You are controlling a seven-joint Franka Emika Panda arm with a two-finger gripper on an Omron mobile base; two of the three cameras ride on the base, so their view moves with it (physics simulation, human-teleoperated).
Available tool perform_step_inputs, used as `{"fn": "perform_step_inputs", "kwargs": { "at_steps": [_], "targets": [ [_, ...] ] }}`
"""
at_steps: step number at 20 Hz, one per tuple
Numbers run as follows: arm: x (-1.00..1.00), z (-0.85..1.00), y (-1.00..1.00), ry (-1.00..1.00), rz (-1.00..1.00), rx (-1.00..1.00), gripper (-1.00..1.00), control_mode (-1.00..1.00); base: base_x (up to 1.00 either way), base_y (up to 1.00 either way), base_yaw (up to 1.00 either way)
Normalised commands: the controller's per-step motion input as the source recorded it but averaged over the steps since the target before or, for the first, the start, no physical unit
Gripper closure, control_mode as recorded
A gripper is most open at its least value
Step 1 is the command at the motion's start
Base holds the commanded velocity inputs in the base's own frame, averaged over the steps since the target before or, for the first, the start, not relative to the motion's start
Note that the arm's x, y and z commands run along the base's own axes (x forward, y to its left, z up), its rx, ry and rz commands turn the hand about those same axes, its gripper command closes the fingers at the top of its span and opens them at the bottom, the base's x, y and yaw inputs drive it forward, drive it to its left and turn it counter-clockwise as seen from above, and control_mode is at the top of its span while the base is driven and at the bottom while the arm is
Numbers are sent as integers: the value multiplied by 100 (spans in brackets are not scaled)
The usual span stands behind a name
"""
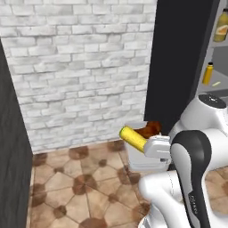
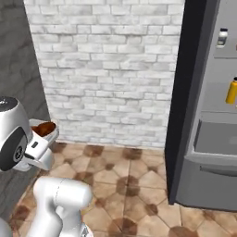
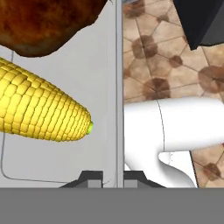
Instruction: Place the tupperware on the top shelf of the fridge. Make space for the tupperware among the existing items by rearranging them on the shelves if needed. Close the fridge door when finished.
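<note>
Fridge (image 2: 217,139) stands open on my right, the small orange bottle (image 2: 231,91) on a shelf. Tupperware (image 1: 139,153), holding corn cob (image 3: 41,109) and meat (image 3: 48,24), hangs above the tiled floor (image 1: 75,187), my gripper (image 3: 113,177) pinching its wall.

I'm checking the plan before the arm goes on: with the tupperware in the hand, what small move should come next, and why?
Probably swing the hand toward the open fridge. Its fingers straddle a wall of the tupperware, which hangs over the tiled floor beside the fridge's dark side panel, corn cob and meat aboard, so it looks held, yet it is well short of the shelves.
</note>
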Motion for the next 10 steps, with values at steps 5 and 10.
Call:
{"fn": "perform_step_inputs", "kwargs": {
  "at_steps": [5,10],
  "targets": [
    [0,0,0,0,0,0,100,100,82,-73,-39],
    [0,0,0,0,0,0,100,100,10,-84,-66]
  ]
}}
